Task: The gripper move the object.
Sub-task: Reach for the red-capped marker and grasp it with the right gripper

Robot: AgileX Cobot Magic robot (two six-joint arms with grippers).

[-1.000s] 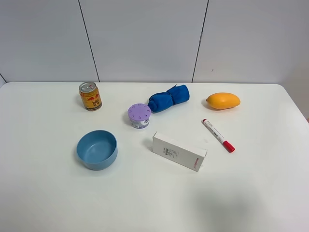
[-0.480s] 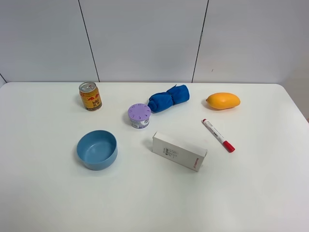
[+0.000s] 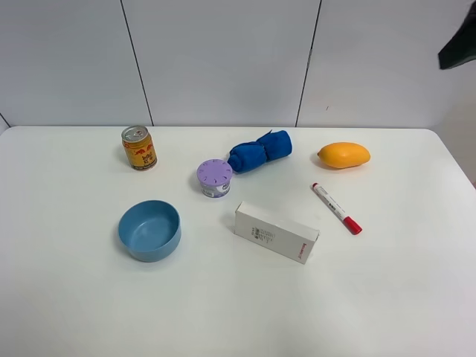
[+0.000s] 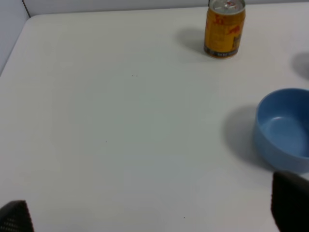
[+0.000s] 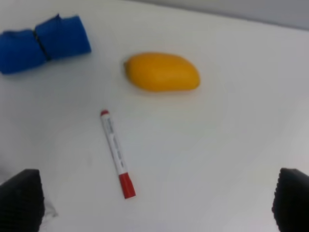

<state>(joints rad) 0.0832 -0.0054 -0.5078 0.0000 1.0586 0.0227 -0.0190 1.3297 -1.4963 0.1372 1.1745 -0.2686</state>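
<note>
The slim white marker pen with a red cap (image 3: 336, 208) lies flat on the white table, right of centre, below the mango. In the right wrist view the pen (image 5: 116, 152) lies between and beyond the fingertips of my right gripper (image 5: 155, 200), which is open, empty and well above the table. A dark part of the right arm (image 3: 457, 44) shows at the top right of the high view. My left gripper (image 4: 152, 217) is open and empty over bare table, with the blue bowl (image 4: 285, 128) beside one fingertip (image 4: 289, 208).
On the table (image 3: 74, 297) are a blue bowl (image 3: 149, 230), a yellow drink can (image 3: 139, 147), a purple-lidded tub (image 3: 214, 178), a rolled blue cloth (image 3: 259, 151), an orange mango (image 3: 343, 155) and a white box with small red print near one end (image 3: 276, 232) left of the pen.
A dark part of the right arm has come into the top right corner of the high view. Nothing on the table has moved.
</note>
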